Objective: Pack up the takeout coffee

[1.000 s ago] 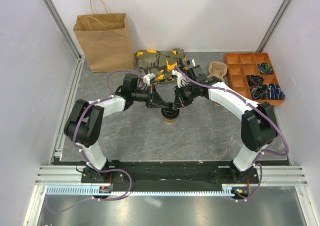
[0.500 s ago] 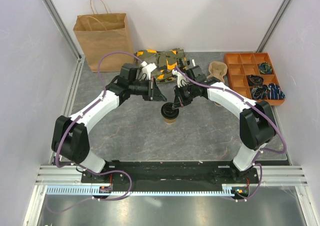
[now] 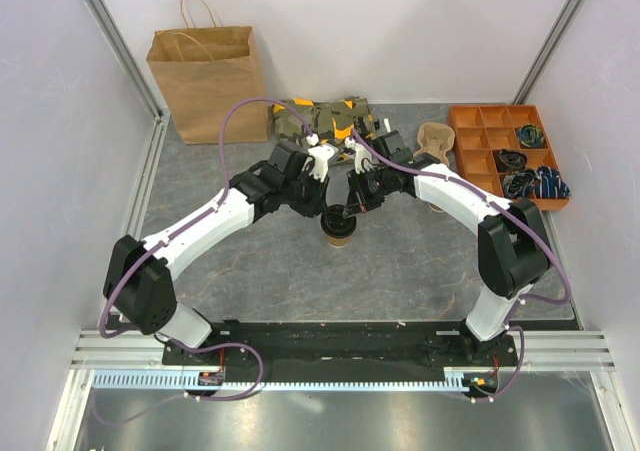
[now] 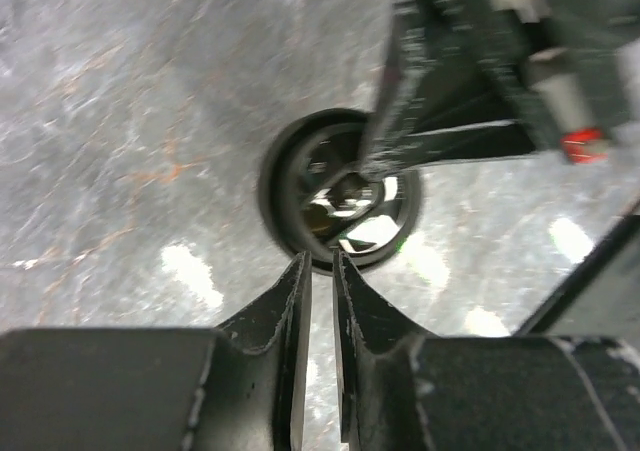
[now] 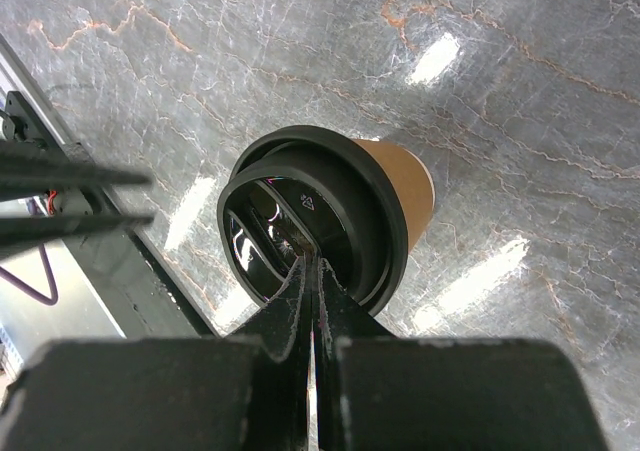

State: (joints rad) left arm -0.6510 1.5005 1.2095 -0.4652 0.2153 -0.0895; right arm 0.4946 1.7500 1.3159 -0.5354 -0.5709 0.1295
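Takeout coffee [image 3: 340,234]: upright near the middle of the worktop [image 3: 400,271], black lid on.
Right pincer [image 5: 312,263]: clenched with its fingers pressed together, tips over the lid's sunken top. Whether they touch it cannot be told.
Left pincer [image 4: 320,271]: nearly clenched, a thin slit between the fingers, grasping nothing, tips by the lid's rim.
Paper bag [image 3: 210,86]: standing open at the far left corner, well apart from the coffee.

The takeout coffee [image 5: 290,206], a small brown kraft-paper cup capped with a black sip lid, stands upright mid-way across the grey marbled table [image 3: 300,266].
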